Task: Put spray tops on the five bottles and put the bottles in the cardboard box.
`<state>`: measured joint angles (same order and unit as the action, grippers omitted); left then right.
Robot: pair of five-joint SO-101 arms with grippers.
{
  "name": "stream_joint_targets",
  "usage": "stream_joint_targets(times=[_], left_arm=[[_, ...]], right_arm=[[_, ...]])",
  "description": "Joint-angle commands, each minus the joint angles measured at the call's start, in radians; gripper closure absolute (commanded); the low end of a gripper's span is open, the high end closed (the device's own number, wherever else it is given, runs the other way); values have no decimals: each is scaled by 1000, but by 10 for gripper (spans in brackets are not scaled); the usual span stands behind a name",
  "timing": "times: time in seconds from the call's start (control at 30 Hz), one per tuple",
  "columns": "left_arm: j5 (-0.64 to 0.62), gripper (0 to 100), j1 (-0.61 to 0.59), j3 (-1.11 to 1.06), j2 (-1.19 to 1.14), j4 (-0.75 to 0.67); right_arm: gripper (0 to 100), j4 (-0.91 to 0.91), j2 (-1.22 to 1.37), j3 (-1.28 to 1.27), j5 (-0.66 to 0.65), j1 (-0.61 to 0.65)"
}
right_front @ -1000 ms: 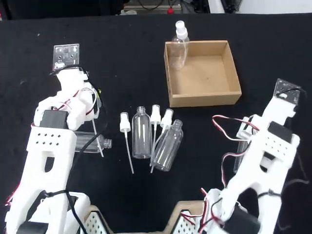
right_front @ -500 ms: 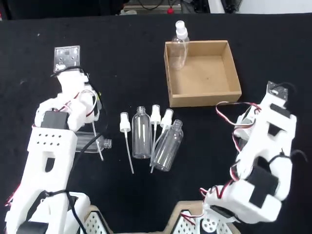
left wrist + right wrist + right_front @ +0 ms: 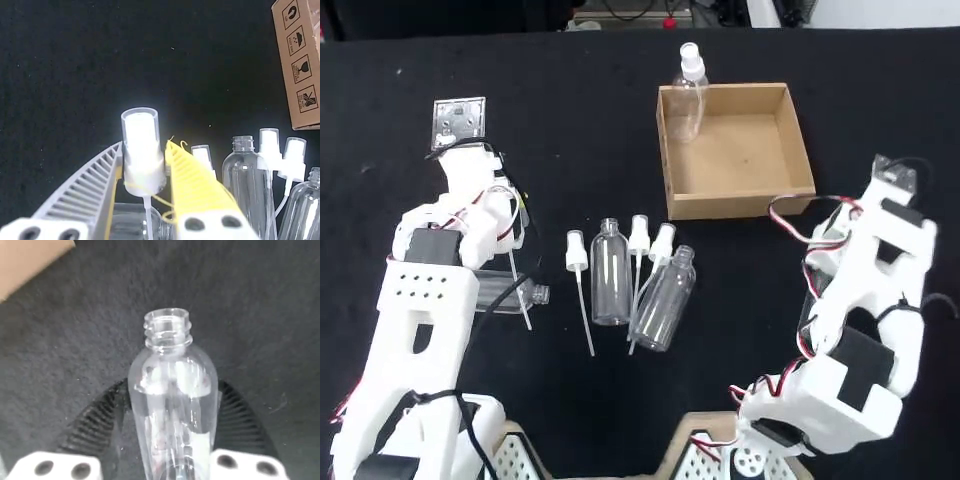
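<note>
**L gripper** (image 3: 144, 150): grey and yellow fingers pinched a top (image 3: 141, 127) by its collar, cap end past the tips, dip tube running back btwn the fingers. Directly under this arm lay a bare bottle (image 3: 517, 295) on its side, neck toward mat centre.

**R gripper** (image 3: 172, 390): black fingers clasped a 2nd bottle (image 3: 170, 370) on both flanks. The body sat btwn the fingers, w/ the open, uncapped neck beyond the tips. In the high view this arm stood at the table's right, near the box's front right corner.

**Mat centre, btwn the arms:** 3 loose tops (image 3: 577, 250) (image 3: 639, 235) (image 3: 663, 240) lay w/ tubes trailing toward the arm bases. Interleaved w/ them were 2 uncapped bottles (image 3: 611, 272) (image 3: 667, 298), the second tilted and touching the first.

**Box** (image 3: 740, 205): open, beyond the cluster and well apart from L gripper. A capped bottle (image 3: 688, 95) leaned in its far left corner, spray head above the rim.

**Mat** (image 3: 570, 120): black, covering the table.
</note>
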<state>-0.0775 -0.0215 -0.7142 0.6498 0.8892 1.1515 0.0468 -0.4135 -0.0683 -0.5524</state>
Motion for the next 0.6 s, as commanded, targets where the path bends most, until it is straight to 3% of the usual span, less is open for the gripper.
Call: stream_joint_targets(times=[0.0,0.13,0.3,0.57], left_arm=[[-8,920,13,21,26,-18],[-8,920,15,51,26,-17],[-8,920,15,91,26,-20],[-8,920,13,248,28,-18]], right_arm=[[818,137,-39,159,-2,15],[816,236,-202,229,-6,43],[797,259,-582,104,-11,161],[798,-43,-1198,-252,48,405]])
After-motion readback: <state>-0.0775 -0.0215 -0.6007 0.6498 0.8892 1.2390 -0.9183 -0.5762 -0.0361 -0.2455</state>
